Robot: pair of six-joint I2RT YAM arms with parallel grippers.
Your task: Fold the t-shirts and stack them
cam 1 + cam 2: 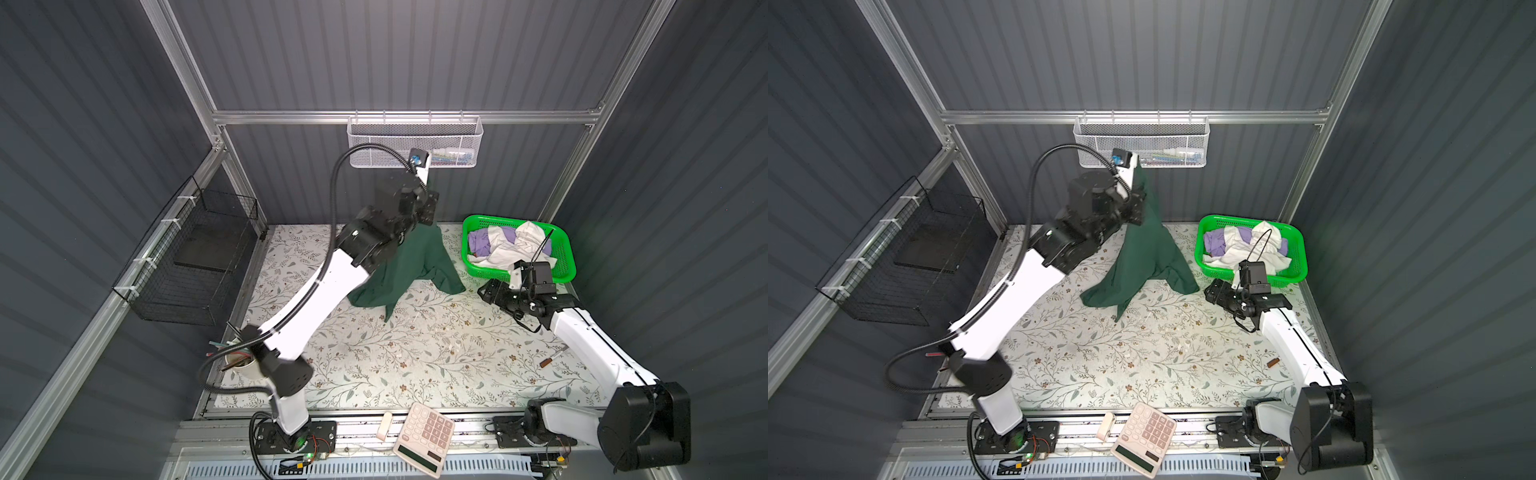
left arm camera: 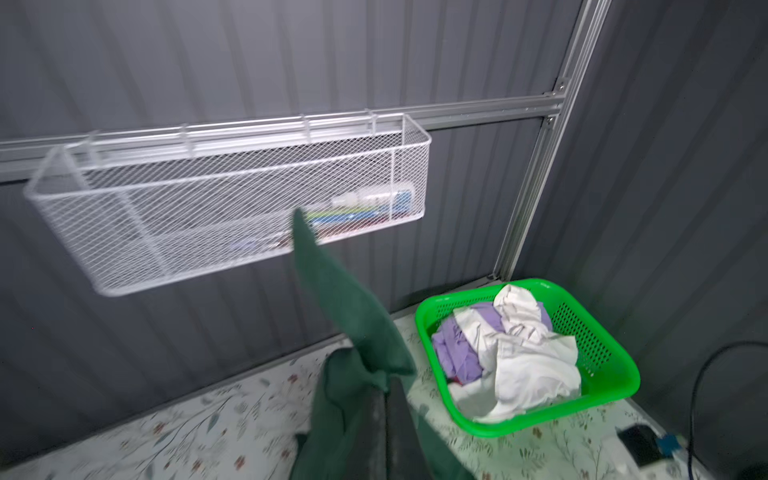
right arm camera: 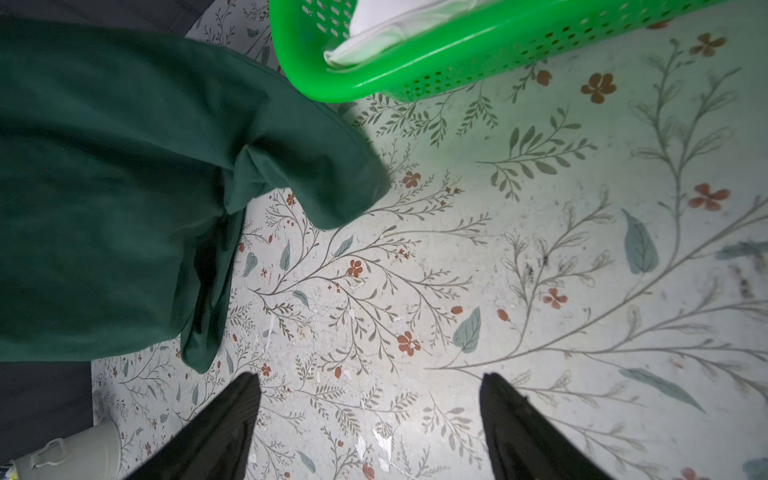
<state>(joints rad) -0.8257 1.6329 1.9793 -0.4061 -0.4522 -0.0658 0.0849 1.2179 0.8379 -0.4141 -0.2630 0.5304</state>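
A dark green t-shirt (image 1: pixel 411 266) (image 1: pixel 1150 257) hangs like a tent from my left gripper (image 2: pixel 386 392), which is raised near the back wall and shut on a pinch of the cloth. The tee's lower edges rest on the floral table (image 1: pixel 415 357). White t-shirts (image 1: pixel 511 249) (image 2: pixel 532 365) and a lavender one (image 1: pixel 478 245) (image 2: pixel 457 353) lie crumpled in the bright green basket (image 1: pixel 569 257) (image 3: pixel 374 79) at the back right. My right gripper (image 1: pixel 484 291) (image 3: pixel 370 382) stands open low over the table, in front of the basket and just right of the green tee (image 3: pixel 124 187), holding nothing.
A white mesh basket (image 1: pixel 415 141) hangs on the back wall just behind the raised left gripper. A black wire basket (image 1: pixel 191 257) is fixed to the left wall. A cup of tools (image 1: pixel 241 361), a calculator (image 1: pixel 424 436) and a small brown-handled screwdriver (image 1: pixel 552 357) sit near the table's edges.
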